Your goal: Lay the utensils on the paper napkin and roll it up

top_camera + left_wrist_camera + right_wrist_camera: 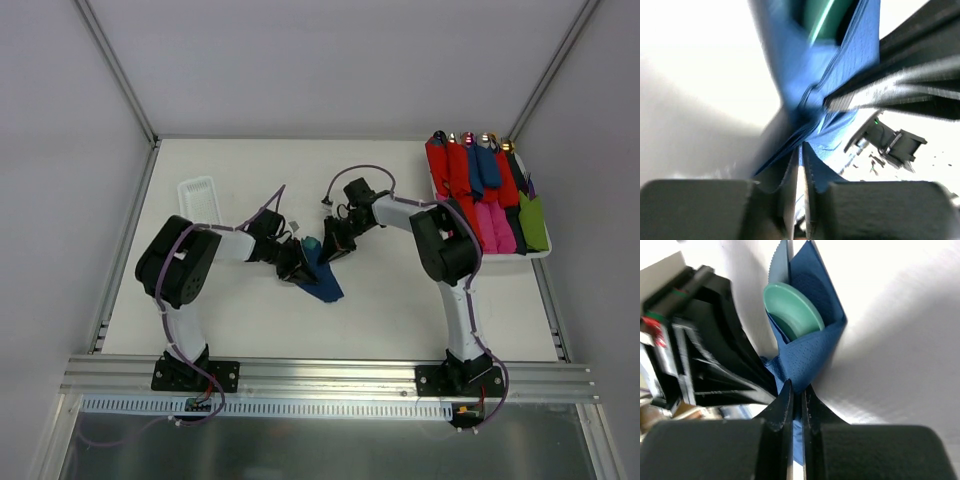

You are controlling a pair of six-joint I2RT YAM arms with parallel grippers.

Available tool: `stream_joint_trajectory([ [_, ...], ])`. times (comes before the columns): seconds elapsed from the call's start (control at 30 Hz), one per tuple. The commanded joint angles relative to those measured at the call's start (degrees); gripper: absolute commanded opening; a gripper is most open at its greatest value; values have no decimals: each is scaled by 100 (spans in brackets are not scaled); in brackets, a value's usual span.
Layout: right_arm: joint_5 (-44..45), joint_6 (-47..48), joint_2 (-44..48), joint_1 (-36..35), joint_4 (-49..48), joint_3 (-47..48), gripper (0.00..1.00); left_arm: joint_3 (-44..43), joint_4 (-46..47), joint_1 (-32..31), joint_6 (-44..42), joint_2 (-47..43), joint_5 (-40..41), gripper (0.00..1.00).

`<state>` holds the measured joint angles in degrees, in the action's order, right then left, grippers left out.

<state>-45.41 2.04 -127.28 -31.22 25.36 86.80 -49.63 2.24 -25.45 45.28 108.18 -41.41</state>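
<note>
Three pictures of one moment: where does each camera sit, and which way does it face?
Top external: fixed above and behind the arms, looking down on the table; both arms show whole.
Left wrist: on the left arm, looking along the left gripper, shut on the navy napkin.
Right wrist: on the right arm, looking along the right gripper, shut on that napkin around a teal utensil.
Shared: both wrist views show the napkin and the other arm's gripper.
</note>
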Motion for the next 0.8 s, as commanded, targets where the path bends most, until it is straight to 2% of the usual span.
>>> stream_joint_trajectory([
  [0.0,-476,-378,186,239,-434,-313,0,278,-250,84,-406,-323,1108,11],
  [0.2,-1198,-1153,792,529,-1393,-349,0,322,-250,84,-441,-1325,1144,28],
  [0.33,-1242,-1504,1275,547,-1867,-515,0,269,-242,67,-388,-1905,1240,33],
  [0.63,-408,-1857,2259,573,-2141,-726,0,50,-250,5,-326,-3653,2013,34],
  [0.77,398,-1568,2620,591,-1685,-499,0,-300,-583,-3,-458,-4435,2593,40],
])
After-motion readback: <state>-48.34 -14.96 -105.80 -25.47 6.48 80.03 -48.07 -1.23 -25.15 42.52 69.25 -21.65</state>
